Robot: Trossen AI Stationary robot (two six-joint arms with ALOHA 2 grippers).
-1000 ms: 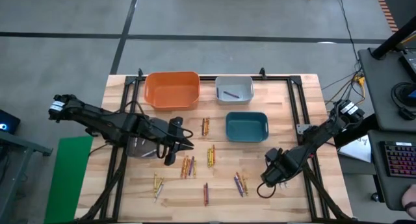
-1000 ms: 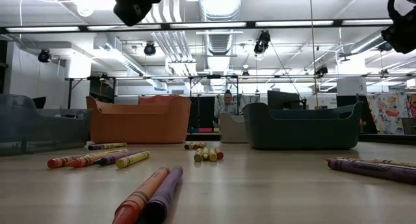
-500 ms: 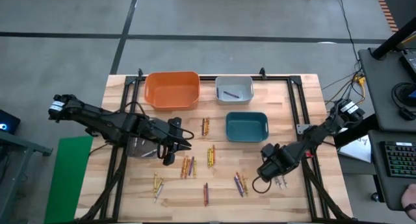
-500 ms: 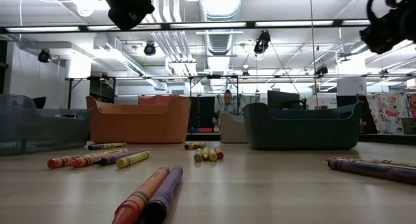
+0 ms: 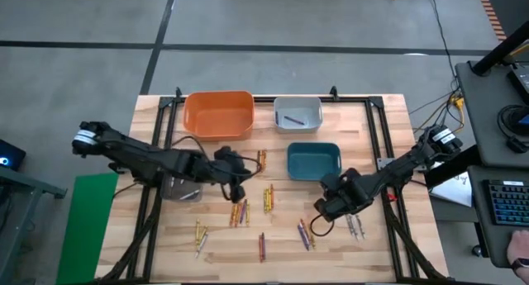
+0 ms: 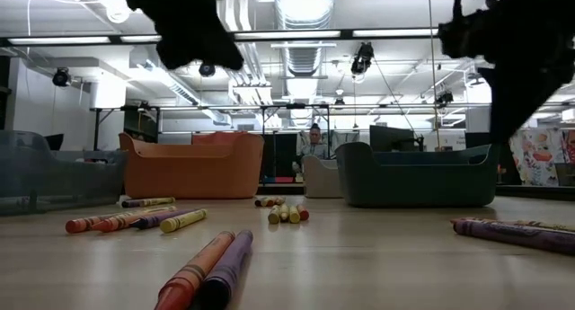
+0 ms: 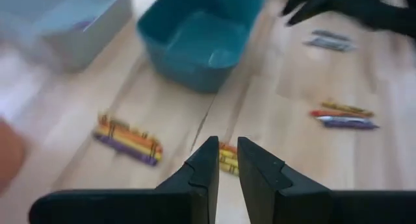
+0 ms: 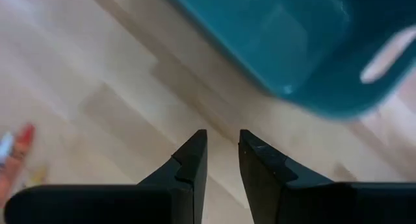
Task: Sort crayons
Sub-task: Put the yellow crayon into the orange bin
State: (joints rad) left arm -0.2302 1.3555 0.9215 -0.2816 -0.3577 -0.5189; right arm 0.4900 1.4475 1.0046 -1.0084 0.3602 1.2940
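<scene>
Table: light wooden plank top (image 5: pixel 372 128) with a black metal frame running along its far edge and down both sides.
Far edge: orange bin (image 5: pixel 218 114) to the left, small grey bin (image 5: pixel 297 112) just beside it on the right.
Middle: teal bin (image 5: pixel 314 161), nearer than the grey bin.
Left side: dark grey bin (image 5: pixel 180 188), partly hidden under an arm.
Crayons: small clusters lie loose on the wood, one left of the teal bin, a yellow group (image 5: pixel 269 197) nearer, an orange-red group (image 5: pixel 240 211) beside it.
Near edge: a cluster at the left (image 5: pixel 199 237), a pair centred, a purple-mixed cluster (image 5: pixel 305 233), grey ones (image 5: pixel 353 226) to the right.
</scene>
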